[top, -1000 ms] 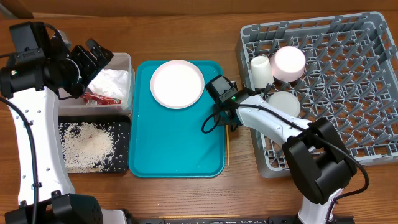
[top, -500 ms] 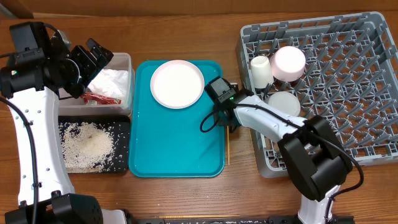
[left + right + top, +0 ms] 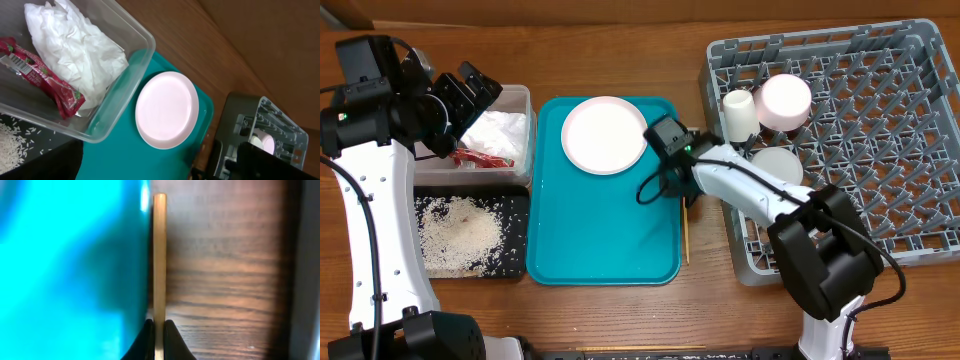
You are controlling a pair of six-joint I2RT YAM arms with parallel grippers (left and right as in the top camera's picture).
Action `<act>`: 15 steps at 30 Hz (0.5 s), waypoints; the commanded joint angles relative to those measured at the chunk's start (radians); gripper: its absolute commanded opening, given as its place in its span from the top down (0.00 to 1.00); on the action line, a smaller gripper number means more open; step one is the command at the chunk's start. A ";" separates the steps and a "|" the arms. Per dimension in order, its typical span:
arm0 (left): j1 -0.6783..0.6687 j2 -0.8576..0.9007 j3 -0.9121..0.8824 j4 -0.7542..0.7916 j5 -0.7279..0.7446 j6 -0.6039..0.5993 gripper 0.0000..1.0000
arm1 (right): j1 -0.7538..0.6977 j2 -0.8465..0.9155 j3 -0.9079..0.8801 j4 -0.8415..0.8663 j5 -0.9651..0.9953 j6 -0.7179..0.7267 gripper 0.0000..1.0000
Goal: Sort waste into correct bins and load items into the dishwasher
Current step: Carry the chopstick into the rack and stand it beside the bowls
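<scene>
The only print is on the red wrapper [image 3: 45, 82]: a small barcode and some white letters, too small to read. The wrapper lies beside the crumpled napkin [image 3: 75, 45] inside the clear tub [image 3: 142, 37], and the rice [image 3: 455, 232] is spread in the black tray [image 3: 517, 203] next to it. The left claw [image 3: 472, 98] hangs over the tub with its fingers apart and nothing between them. The right arm bends low between the teal tray [image 3: 600, 240] and the rack [image 3: 880, 130], and from above it hides its own claw. In the wrist view the right claw [image 3: 159, 337] is closed on one chopstick [image 3: 159, 255], which runs along the tray edge over the tabletop [image 3: 225, 255]. Whether it touches the wood I cannot tell. The plate [image 3: 605, 134] lies on the teal tray. The cup [image 3: 738, 112], pink bowl [image 3: 786, 98] and grey-white bowl [image 3: 775, 165] are in the rack.
</scene>
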 commanded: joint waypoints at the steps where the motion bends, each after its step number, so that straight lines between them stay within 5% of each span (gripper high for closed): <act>1: 0.000 -0.015 0.018 0.001 -0.004 -0.009 0.00 | 0.001 -0.087 0.153 -0.042 -0.003 -0.027 0.96; 15: 0.000 -0.015 0.018 0.001 -0.004 -0.009 0.00 | -0.208 -0.233 0.252 -0.334 -0.030 -0.272 0.96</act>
